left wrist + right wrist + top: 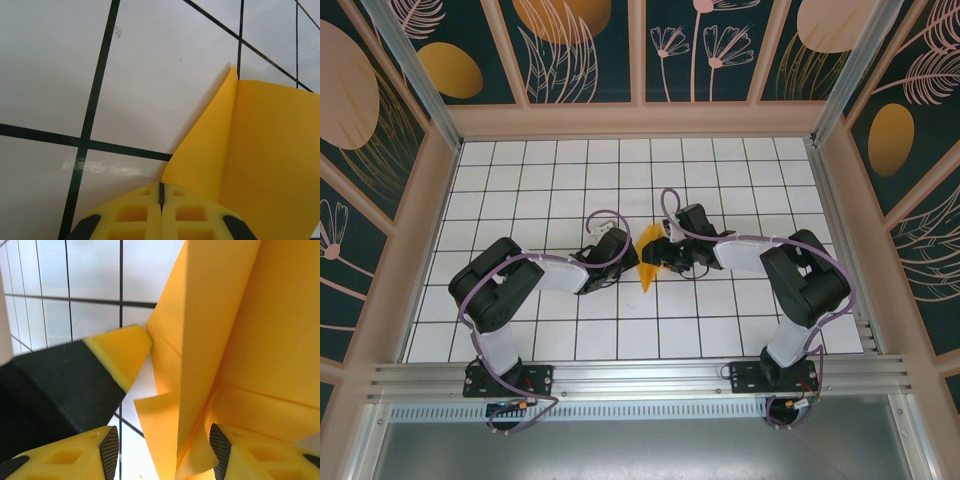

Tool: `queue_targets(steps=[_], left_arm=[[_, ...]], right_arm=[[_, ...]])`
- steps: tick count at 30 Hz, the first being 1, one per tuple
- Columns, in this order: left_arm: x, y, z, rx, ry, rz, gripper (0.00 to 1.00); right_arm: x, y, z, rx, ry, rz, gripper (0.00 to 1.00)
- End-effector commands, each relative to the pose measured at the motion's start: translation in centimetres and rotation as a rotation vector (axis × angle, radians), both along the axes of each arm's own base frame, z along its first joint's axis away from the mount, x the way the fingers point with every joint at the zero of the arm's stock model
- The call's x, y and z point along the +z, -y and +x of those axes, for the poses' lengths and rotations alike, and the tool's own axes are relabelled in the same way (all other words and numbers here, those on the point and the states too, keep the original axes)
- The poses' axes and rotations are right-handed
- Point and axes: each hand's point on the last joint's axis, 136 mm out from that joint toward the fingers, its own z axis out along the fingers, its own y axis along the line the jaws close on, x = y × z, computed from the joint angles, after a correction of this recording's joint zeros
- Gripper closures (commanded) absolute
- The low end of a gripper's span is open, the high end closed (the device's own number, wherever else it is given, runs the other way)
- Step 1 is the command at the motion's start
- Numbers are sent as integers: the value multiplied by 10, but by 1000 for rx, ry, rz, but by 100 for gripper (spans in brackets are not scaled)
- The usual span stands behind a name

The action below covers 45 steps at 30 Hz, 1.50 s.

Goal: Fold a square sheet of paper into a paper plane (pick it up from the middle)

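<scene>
We see the left gripper (161,194) fully closed, its two yellow fingers pressed together with just a thin dark seam between them. The sheet of paper (270,160) – bright orange-yellow, creased and standing up off the white tiled table (520,200) – begins right at those fingertips and rises beyond them, off to one side. From the right wrist camera the closed tip touches a folded edge of the paper. We cannot tell whether any paper is nipped in the seam.

The right gripper (164,442) stands about half open. Between its fingers (109,447) the folded layers of the paper pass through the gap and rise well past the fingertips. The paper lies against the finger on the right of that view, while white table shows between the paper and the other finger's dark pad – so the jaws are not clamped on it.

From above, we see the two grippers tip to tip over the middle of the table, and the paper sits between them, a small pointed shape touching both sets of fingertips.
</scene>
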Motion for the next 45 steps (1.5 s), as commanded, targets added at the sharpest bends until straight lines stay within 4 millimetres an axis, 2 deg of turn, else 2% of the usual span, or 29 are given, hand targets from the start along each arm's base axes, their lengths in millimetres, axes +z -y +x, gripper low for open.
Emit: queue_targets(steps=[1,7,14,21,29,36,42,45], left_arm=[[6,-2,0,11,5,-31,100],[8,-1,0,14,6,-47,100],[12,1,-1,10,12,-78,100],[16,2,-3,6,20,-94,100],[23,4,-5,-15,17,-153,100],[25,7,-6,-31,-1,-228,100],[24,6,-7,-33,-16,-261,100],[24,6,-6,-36,-18,-275,100]], right_arm=[[11,-1,13,-69,54,19,46],[14,-9,12,-72,16,75,55],[-11,7,-3,-103,-57,-36,55],[-17,5,-5,-92,-63,-83,54],[-14,0,-12,-43,-46,-61,43],[-16,0,-10,-24,-37,-75,43],[-15,-1,-14,19,-8,-73,32],[-18,2,-14,19,-4,-95,32]])
